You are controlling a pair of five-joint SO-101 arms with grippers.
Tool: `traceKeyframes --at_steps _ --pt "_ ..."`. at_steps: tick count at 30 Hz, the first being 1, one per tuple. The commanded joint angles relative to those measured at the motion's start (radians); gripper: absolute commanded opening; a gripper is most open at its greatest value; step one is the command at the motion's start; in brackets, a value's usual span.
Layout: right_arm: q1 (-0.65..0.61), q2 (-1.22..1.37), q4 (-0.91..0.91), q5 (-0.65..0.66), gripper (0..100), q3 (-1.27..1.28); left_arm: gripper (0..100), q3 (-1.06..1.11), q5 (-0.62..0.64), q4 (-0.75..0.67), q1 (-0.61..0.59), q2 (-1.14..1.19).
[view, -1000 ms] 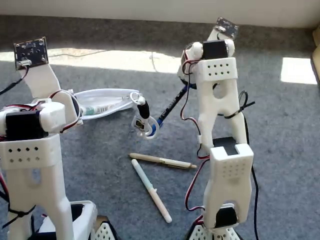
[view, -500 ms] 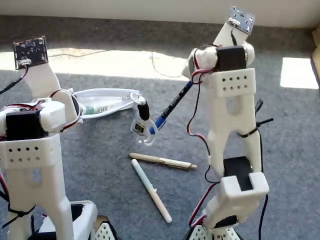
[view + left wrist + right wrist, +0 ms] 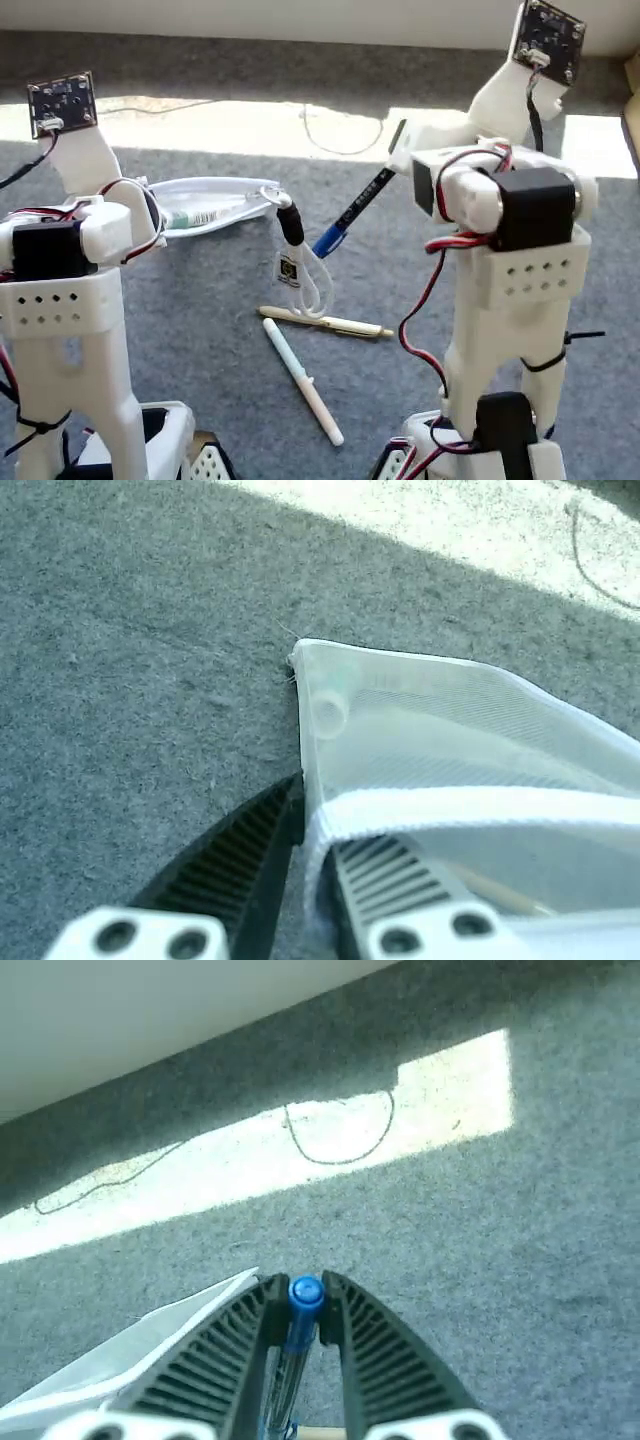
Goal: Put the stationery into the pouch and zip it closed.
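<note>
Carpet point(image 3: 200, 385): one pouch point(image 3: 215, 200), blue pen point(image 3: 352, 215), two loose pens point(image 3: 330, 323).

The right gripper point(image 3: 397, 158) is holding a blue pen point(image 3: 350, 213) at a slant, its blue end hanging near the pouch point(image 3: 215, 200) (translucent, something lying inside), while a beige pen point(image 3: 325, 322) and a pale pen point(image 3: 300, 380) are lying close together on the grey carpeted surface point(image 3: 200, 300).
</note>
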Motion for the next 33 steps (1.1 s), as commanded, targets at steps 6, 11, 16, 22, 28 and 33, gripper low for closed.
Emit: traceKeyframes --at_steps 6,11,16,22,28,33 --pt "-0.113 -0.173 0.015 0.118 0.5 -0.013 1 -0.012 -0.005 -0.025 0.018 -0.031" --pt "-0.124 -0.231 -0.047 0.232 0.5 -0.012 1 -0.012 -0.005 -0.023 0.018 -0.030" --pt "-0.125 -0.282 -0.137 0.295 0.5 -0.007 1 -0.012 -0.005 -0.023 0.018 -0.030" --pt "-0.197 -0.315 -0.219 0.311 0.5 -0.007 1 -0.012 -0.005 -0.023 0.018 -0.030" --pt "-0.341 -0.320 -0.305 0.311 0.5 -0.005 1 -0.012 -0.005 -0.023 0.018 -0.030" --pt "-0.430 -0.309 -0.371 0.311 0.5 -0.004 1 -0.012 -0.005 -0.023 0.018 -0.030"
